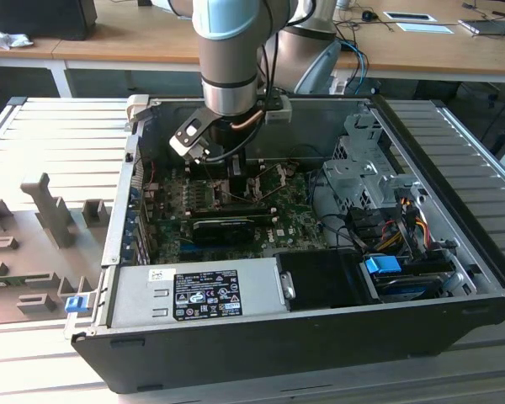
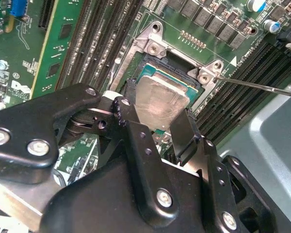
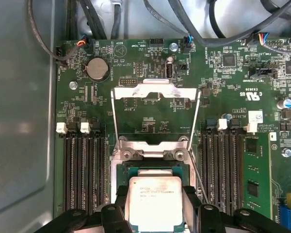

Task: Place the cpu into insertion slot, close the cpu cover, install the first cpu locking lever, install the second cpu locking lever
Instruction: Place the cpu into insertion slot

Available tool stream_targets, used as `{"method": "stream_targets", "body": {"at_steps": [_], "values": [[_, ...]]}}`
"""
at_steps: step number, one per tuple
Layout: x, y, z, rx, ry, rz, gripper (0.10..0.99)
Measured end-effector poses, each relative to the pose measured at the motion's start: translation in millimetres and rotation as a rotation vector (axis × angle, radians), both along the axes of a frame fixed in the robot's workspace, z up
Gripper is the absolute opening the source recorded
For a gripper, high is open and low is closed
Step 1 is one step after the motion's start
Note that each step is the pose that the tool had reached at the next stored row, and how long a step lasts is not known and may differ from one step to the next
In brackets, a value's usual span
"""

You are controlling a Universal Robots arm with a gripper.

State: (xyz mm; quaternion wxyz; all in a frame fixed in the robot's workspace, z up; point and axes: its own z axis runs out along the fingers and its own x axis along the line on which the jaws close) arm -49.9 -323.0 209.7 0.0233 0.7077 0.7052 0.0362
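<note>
Item: cpu [image 3: 155, 201], pinched at opposite edges between the gripper [image 3: 155, 208] jaws, just over the insertion slot [image 2: 160, 59], cpu cover [image 3: 155, 91] swung open, upper centre of the exterior view; risk: tilted or offset release would likely bend socket contacts.

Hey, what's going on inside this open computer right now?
A robot arm reaches down into an open computer case, over the motherboard. Its claw grips the cpu by two opposite edges, right at the insertion slot. I cannot tell whether the chip is fully seated. The cpu cover is swung open, away from the slot, so nothing is closed or latched yet.
</note>
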Motion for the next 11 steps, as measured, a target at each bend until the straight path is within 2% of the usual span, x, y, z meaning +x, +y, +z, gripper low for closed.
{"method": "stream_targets", "body": {"at_steps": [6,11], "values": [[0.0,0.7,-7.2,0.000,0.0000,-0.003,0.525],[0.0,0.7,-7.4,0.000,0.0000,-0.003,0.525]]}}
